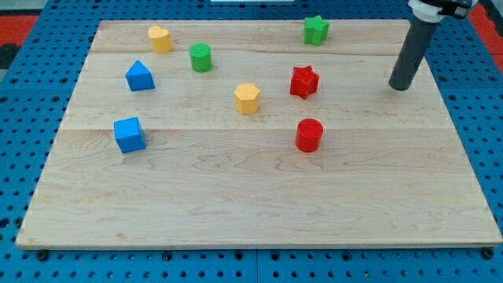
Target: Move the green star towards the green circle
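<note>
While the wooden board [259, 196] fills most of the camera view, the dark rod [410, 55] comes down from the view's top right corner, and my tip [399, 87] rests on the board near its right edge. The arm carries no jaws, only this rod, so nothing is gripped or clamped. The tip touches no block.

The green star [316, 30] sits near the board's top edge, right of centre. It lies up and to the view's left of the tip, well apart from it. The green circle [201, 57], a short cylinder, stands in the board's upper left part, well apart from the star and a little lower in the view. Bare wood lies between the two green blocks.

Just up and left of the green circle is a yellow heart-shaped block [160, 38], close to the top edge. Below that, toward the view's left, a blue block with a peaked top [140, 76] stands near the green circle. Farther down on the left side sits a blue cube [130, 134].

Near the board's middle is a yellow hexagonal block [247, 98]. To its right, a red star [303, 82] lies below the green star, between the yellow hexagonal block and the tip. A red cylinder [309, 135] stands below the red star, near it but not touching
</note>
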`<state>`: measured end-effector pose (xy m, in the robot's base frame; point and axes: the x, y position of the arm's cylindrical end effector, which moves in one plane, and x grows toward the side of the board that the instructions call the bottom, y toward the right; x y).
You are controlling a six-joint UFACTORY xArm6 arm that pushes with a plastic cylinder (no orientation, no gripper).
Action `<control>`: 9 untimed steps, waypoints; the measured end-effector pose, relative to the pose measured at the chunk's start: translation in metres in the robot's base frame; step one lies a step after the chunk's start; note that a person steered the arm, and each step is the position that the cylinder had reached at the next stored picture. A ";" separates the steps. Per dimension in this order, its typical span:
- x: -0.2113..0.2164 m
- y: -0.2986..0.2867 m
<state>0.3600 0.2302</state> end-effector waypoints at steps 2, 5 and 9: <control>0.002 0.000; -0.143 -0.019; -0.101 -0.249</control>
<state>0.2595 -0.0190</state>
